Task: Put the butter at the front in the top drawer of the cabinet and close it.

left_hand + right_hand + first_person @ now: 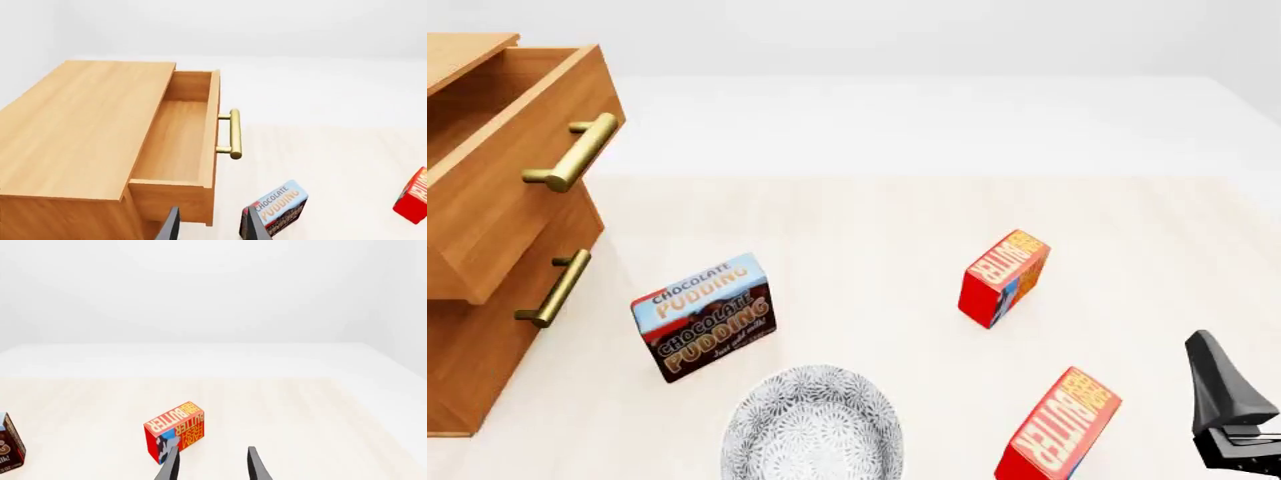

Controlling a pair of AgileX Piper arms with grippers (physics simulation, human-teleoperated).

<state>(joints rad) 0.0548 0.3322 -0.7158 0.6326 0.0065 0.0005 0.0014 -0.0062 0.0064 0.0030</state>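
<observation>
Red-orange butter (1060,428), light-brown cabinet (80,130), brass handle (234,133), speckled grey plate (813,428).

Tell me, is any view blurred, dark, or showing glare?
Front view: sharp and evenly lit, pudding box lettering readable. Left wrist view: crisp, drawer inside bright. Right wrist view: clear, butter sharp, far background washed white. No glare anywhere.

Dark grey tapered fingers (257,466), black right tool (1225,400)
</observation>
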